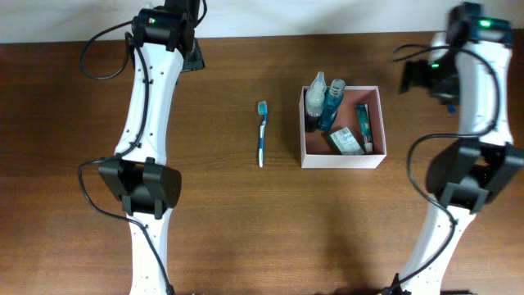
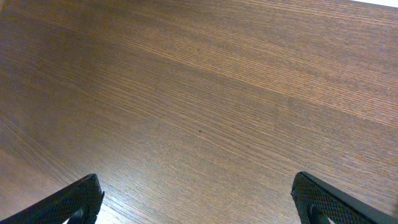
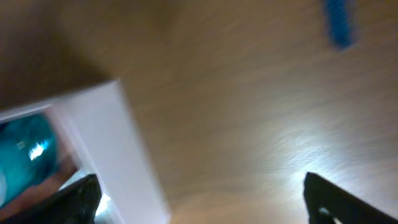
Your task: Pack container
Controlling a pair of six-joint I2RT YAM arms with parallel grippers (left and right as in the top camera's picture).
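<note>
Well, the job looks mostly done. The container (image 1: 342, 161) sits right of the middle of the bench, a bit nearer the back edge. It is a square, low box with thin white walls and a pink floor. Inside are a clear bottle (image 1: 316, 92), a blue see-through bottle (image 1: 334, 102), a small green and white packet (image 1: 347, 142) and a thin teal tube (image 1: 363, 124). The bottles are round and shiny, so they are likely slippery.

I think two things are left to pack: the toothbrush (image 1: 262, 135) and a blue item near the right gripper. The toothbrush lies flat on the bench near the box's left wall, not touching it. It is long and thin, with a blue and white handle and a teal head pointing at the back edge. Being so flat, it may be hard to pinch up.

The table (image 1: 246, 238) is smooth brown wood with fine lines.

The left gripper (image 2: 196, 186) is up by the back edge on the left side. Its jaws are wide apart with only bare wood between them. The right gripper (image 3: 200, 183) is close to the box. Its jaws are wide apart too and hold nothing, though that picture is blurry.
</note>
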